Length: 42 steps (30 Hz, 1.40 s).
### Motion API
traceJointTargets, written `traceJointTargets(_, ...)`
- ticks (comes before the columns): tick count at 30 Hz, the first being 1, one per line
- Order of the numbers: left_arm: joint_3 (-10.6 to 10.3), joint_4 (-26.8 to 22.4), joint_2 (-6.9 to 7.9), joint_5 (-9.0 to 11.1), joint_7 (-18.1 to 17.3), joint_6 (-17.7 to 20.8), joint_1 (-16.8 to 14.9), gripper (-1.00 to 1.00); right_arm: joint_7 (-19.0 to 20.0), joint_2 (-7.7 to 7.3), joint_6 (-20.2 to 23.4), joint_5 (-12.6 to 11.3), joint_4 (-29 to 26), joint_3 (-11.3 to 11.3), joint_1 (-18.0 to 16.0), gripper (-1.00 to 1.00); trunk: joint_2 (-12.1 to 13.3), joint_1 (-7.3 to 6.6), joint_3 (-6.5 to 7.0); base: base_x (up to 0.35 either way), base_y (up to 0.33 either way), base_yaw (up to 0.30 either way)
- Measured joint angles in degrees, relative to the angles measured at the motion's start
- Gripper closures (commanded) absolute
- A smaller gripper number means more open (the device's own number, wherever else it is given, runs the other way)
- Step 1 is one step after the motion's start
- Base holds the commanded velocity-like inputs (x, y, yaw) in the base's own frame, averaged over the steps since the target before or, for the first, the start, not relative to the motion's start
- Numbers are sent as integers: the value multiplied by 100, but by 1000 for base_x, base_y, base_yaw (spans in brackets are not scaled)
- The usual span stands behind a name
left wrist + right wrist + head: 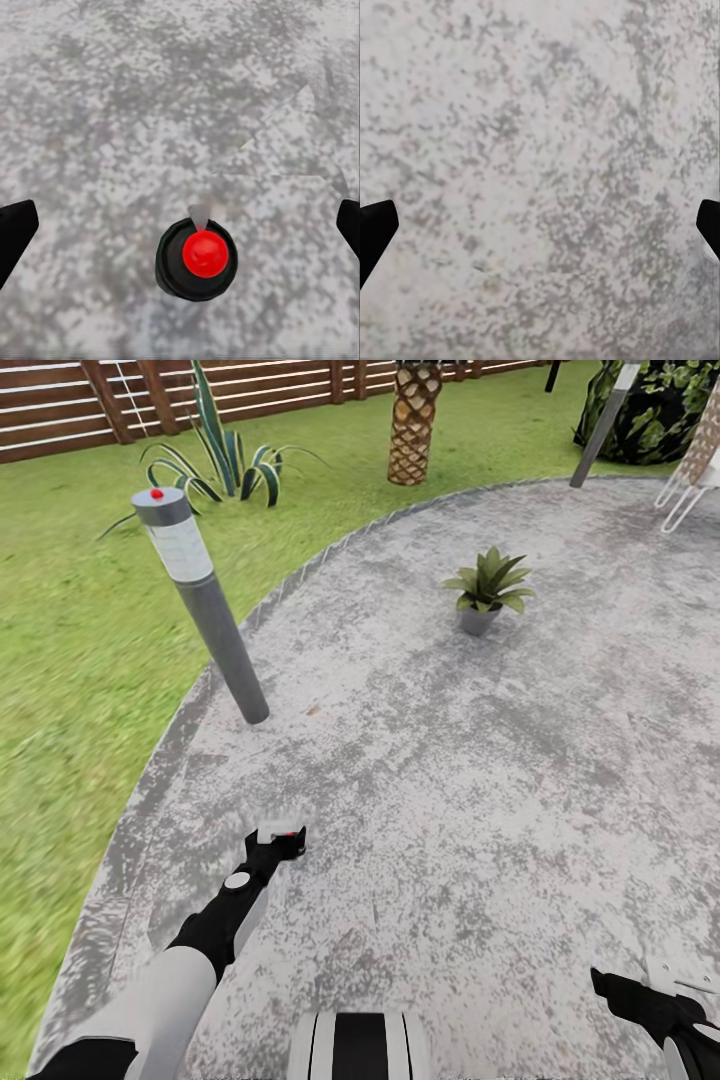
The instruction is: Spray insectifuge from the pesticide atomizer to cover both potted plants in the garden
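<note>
Seen from straight above in the left wrist view, the pesticide atomizer (196,260) is a dark round bottle with a red neck and a pale grey nozzle, standing on the paved patio. My left gripper (184,225) hangs open over it, its black fingertips (15,229) wide apart on either side and touching nothing. In the head view that left gripper (277,843) points down at the patio's near left. One potted plant (487,592), green leaves in a grey pot, stands farther ahead. My right gripper (645,988) is open over bare paving (540,150) at the near right.
A grey bollard lamp (200,600) with a red dot stands at the patio's left edge, lawn (70,640) beyond it. A striped agave (225,460), a palm trunk (413,425), a brown fence (60,405), a second lamp (603,428) and white chair legs (685,490) lie farther off.
</note>
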Motion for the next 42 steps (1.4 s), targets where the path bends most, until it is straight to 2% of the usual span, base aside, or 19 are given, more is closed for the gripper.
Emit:
traceJointTargets(3,0,-1,0,-1,0,0,0,-100,0,0,0,0,0,0,0,-100,-4,8,-67,0,0,0)
traceJointTargets(8,6,-1,1,0,0,0,0,-100,0,0,0,0,0,0,0,-100,-4,8,-67,0,0,0)
traceJointTargets(14,7,-1,-8,0,0,0,0,-100,0,-1,0,0,0,0,0,-100,-12,23,-200,0,0,0)
traceJointTargets(22,8,-1,-9,1,0,0,0,-100,0,-1,0,0,0,0,0,-100,-15,28,-245,0,0,0)
traceJointTargets(29,2,-1,-9,0,0,0,0,-100,0,-1,0,0,0,0,0,-100,-24,46,-401,0,0,0)
traceJointTargets(42,7,-1,-7,0,0,0,0,-100,0,-3,0,0,0,0,0,-100,-24,46,-476,0,0,0)
